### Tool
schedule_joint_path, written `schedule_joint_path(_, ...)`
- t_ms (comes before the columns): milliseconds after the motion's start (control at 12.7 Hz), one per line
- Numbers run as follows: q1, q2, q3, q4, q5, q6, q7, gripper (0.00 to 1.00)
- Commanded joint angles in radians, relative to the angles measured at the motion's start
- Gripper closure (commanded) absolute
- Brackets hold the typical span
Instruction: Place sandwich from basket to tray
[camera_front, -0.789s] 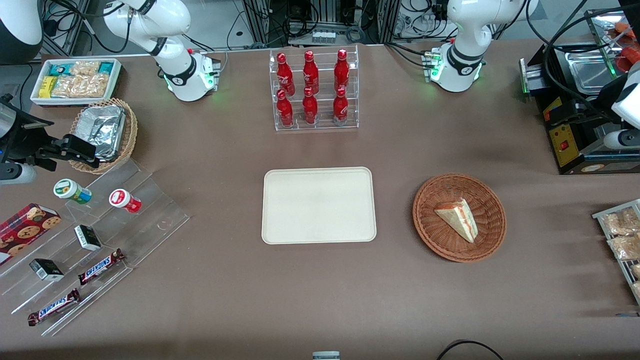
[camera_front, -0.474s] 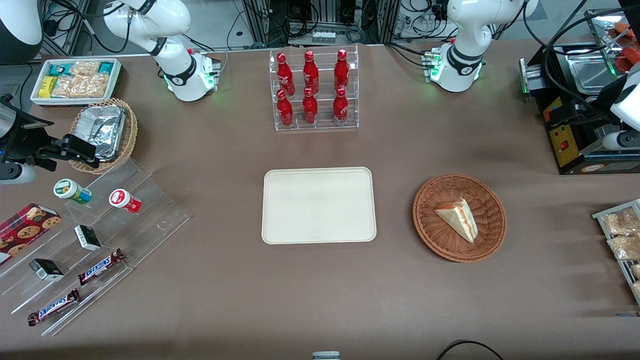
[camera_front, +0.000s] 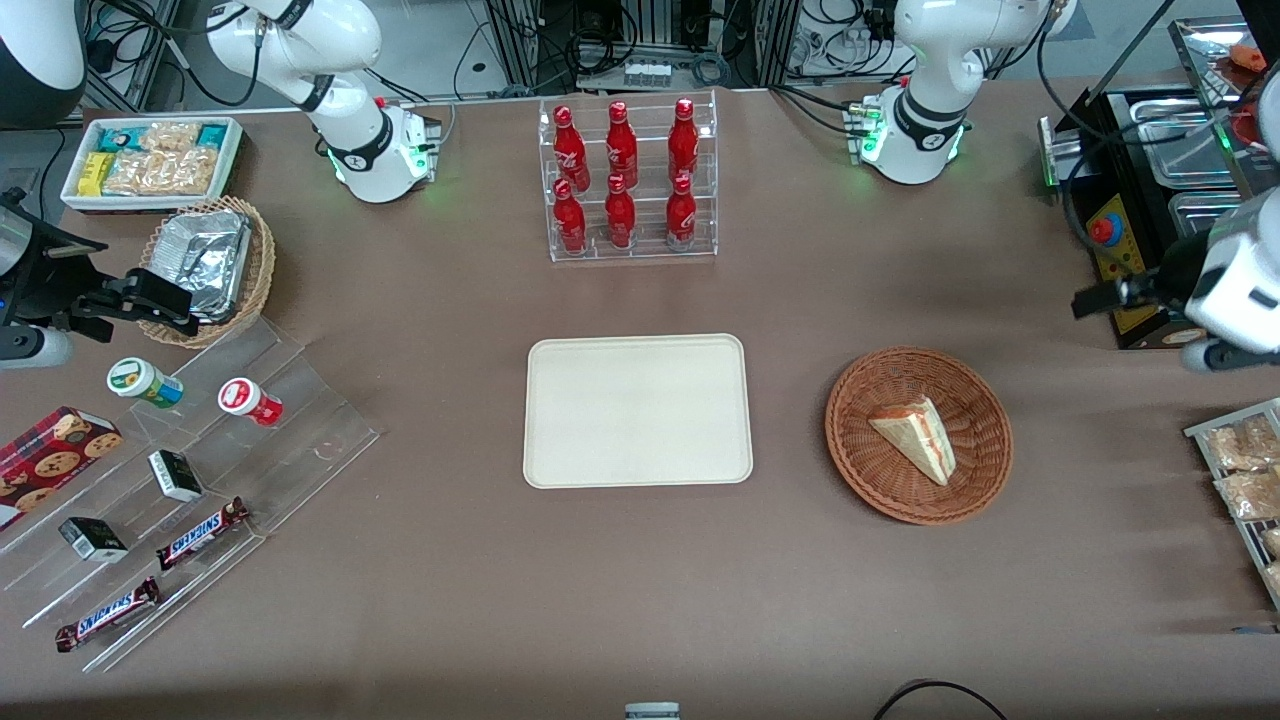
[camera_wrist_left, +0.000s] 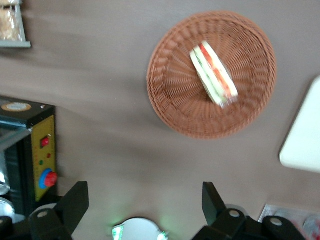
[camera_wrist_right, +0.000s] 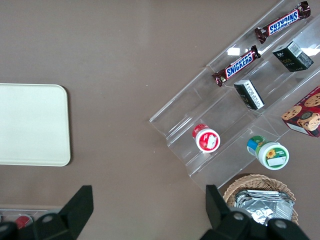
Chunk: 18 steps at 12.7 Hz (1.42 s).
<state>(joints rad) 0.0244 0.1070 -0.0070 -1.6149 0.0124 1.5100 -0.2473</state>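
Observation:
The sandwich (camera_front: 915, 438) is a pale wedge with a red and green cut edge, lying in the round reddish-brown basket (camera_front: 868, 478). The cream tray (camera_front: 637, 410) lies flat beside the basket, toward the parked arm's end, with nothing on it. My left gripper (camera_front: 1095, 298) hangs above the table toward the working arm's end, farther from the front camera than the basket and apart from it. The left wrist view shows the gripper (camera_wrist_left: 145, 200) open, nothing between its fingers, with the sandwich (camera_wrist_left: 214, 75), the basket (camera_wrist_left: 170, 105) and a corner of the tray (camera_wrist_left: 305, 140) below.
A black control box with a red button (camera_front: 1105, 232) stands under the gripper. A rack of snack packets (camera_front: 1240, 470) sits at the working arm's edge. A clear rack of red bottles (camera_front: 625, 180) stands farther from the front camera than the tray. A clear stepped stand (camera_front: 190, 480) holds candy bars.
The left gripper has come nearer to the front camera and toward the basket, uncovering the control box's red button. Sandwich, basket and tray have not moved.

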Motion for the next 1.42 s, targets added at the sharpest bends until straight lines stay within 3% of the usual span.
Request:
schedule_joint_path(0, -0.015, -0.012, 0.002, -0.12, 0.02, 0.144, -0.233, 0.0)
schedule_joint_path(316, -0.075, 0.011, 0.001, -0.296, 0.017, 0.419, -0.537, 0.0)
schedule_joint_path(711, -0.149, 0.134, -0.004, -0.347, 0.018, 0.663, -0.765, 0.0)
schedule_joint_path(1342, -0.181, 0.171, -0.004, -0.43, 0.018, 0.817, -0.836, 0.0)
